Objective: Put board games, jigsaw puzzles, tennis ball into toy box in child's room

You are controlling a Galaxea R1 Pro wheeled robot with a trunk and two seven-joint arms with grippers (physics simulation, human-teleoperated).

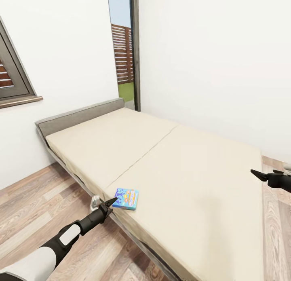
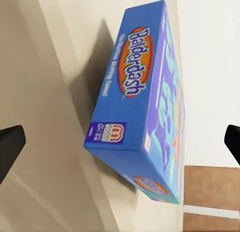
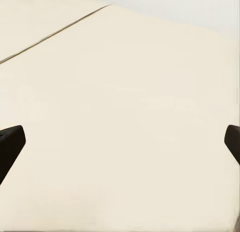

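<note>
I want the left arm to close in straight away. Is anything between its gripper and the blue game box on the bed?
Nothing visible: the open left gripper faces the blue game box directly, over bare mattress.

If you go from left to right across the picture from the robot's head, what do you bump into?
window frame → left claw → blue board game → bed → right claw
</note>
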